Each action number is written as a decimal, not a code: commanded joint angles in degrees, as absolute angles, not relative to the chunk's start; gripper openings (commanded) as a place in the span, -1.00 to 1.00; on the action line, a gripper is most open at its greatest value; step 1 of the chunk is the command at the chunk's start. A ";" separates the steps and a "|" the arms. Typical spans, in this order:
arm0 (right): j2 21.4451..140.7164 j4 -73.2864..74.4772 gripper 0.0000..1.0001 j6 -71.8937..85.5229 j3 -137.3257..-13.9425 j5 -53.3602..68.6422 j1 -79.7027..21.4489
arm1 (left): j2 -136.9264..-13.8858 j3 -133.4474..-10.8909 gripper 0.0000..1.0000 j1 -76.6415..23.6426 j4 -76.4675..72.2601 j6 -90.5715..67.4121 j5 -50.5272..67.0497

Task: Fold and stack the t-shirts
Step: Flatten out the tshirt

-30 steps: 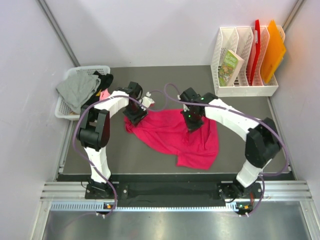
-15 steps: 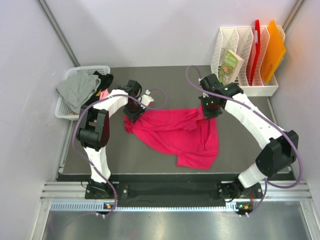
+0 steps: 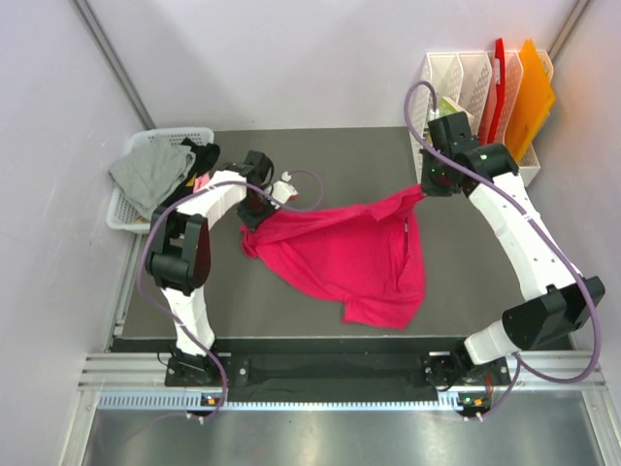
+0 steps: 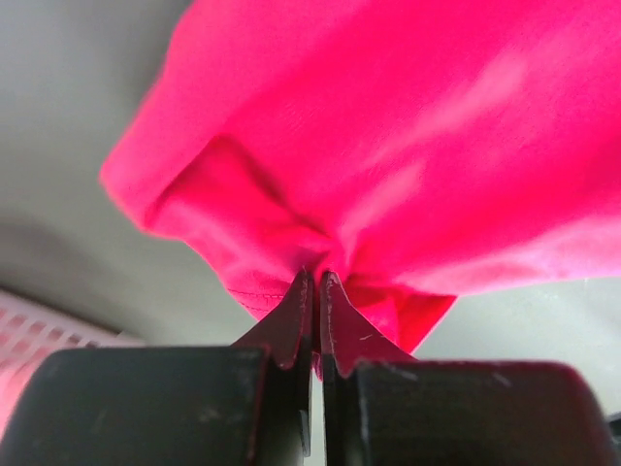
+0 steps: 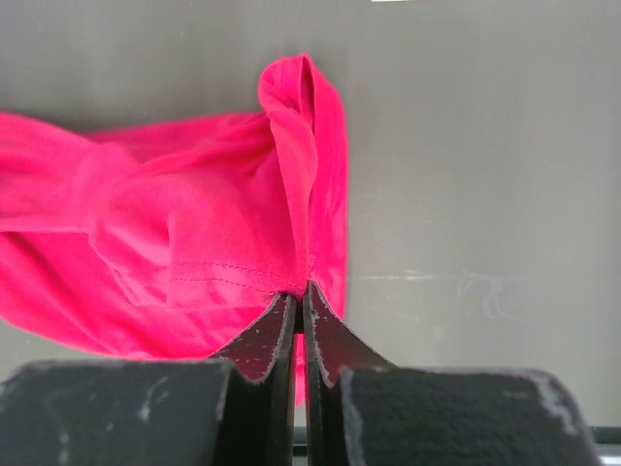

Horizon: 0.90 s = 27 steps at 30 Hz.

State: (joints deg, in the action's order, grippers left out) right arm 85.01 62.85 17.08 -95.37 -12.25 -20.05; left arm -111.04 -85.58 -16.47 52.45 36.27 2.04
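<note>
A crimson-red t-shirt point(image 3: 344, 257) lies rumpled across the middle of the dark table, its top edge pulled taut between both arms. My left gripper point(image 3: 260, 217) is shut on the shirt's left corner; the left wrist view shows the red cloth point(image 4: 388, 155) pinched between the closed tips point(image 4: 315, 279). My right gripper point(image 3: 424, 189) is shut on the shirt's right corner, lifted toward the back right, with cloth point(image 5: 194, 233) pinched at its tips point(image 5: 299, 289). Grey point(image 3: 150, 170), black point(image 3: 205, 155) and pink point(image 3: 202, 183) t-shirts sit in the basket.
A white mesh basket point(image 3: 124, 216) stands at the back left edge. A white file rack point(image 3: 475, 170) at the back right holds a book point(image 3: 448, 129), a red folder point(image 3: 498, 83) and an orange folder point(image 3: 532, 97), close behind my right arm.
My left gripper has closed on the shirt's left corner. My right gripper has carried its corner up and to the back right, stretching the shirt's top edge out.
</note>
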 commanded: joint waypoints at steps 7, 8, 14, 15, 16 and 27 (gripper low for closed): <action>83.14 61.35 -1.00 17.84 -100.63 -14.59 -18.02 | -103.98 -97.81 -1.00 -15.65 60.02 39.29 1.05; 83.23 61.26 -1.00 17.84 -101.33 -14.76 -18.02 | -103.80 -98.43 -1.00 -15.56 60.29 39.55 0.97; 83.41 61.00 -1.00 17.84 -104.40 -14.41 -16.96 | -101.52 -95.55 -1.00 -15.38 62.40 40.25 0.53; 83.41 61.17 -1.00 18.02 -105.20 -14.76 -16.88 | -100.38 -93.10 -1.00 -15.47 62.75 40.34 0.53; 83.32 61.52 -1.00 18.02 -105.90 -14.85 -16.53 | -99.50 -91.95 -1.00 -15.38 63.45 40.60 0.53; 76.99 62.05 -1.00 17.93 -109.87 -19.07 -15.82 | -87.81 -90.10 -1.00 -15.03 78.56 46.14 2.90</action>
